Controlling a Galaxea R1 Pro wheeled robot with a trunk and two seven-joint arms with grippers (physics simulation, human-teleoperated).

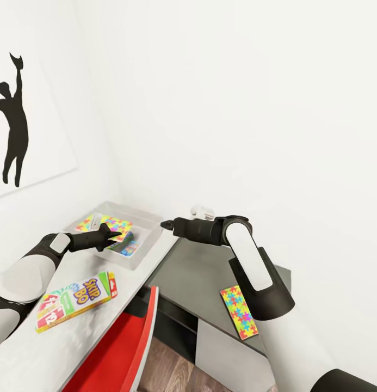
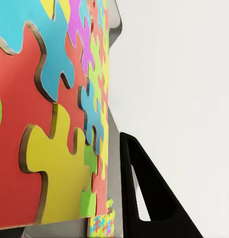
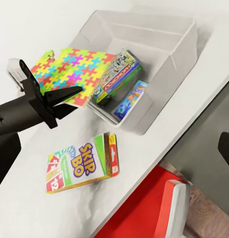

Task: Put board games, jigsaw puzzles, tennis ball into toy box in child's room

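Note:
My left gripper (image 1: pixel 113 236) is shut on a multicolour jigsaw puzzle (image 3: pixel 75 73) and holds it tilted over the near rim of the pale grey toy box (image 1: pixel 150 224). Two board games (image 3: pixel 118 75) lie inside the box. A third board game, the Skip-Bo box (image 1: pixel 76 298), lies flat on the light grey table (image 1: pixel 30 348). The second jigsaw puzzle (image 1: pixel 240 311) lies on the dark grey corner section. My right gripper (image 1: pixel 166 224) hovers open and empty beside the box, one fingertip (image 3: pixel 226 148) at the frame's edge. The tennis ball and the bed are out of view.
A red chair (image 1: pixel 123 348) is tucked under the table's front edge, with wood floor below it. White walls close in behind the table, and a black silhouette picture (image 1: pixel 14 125) hangs on the left one. A small pale object (image 1: pixel 202 209) sits by the wall behind my right arm.

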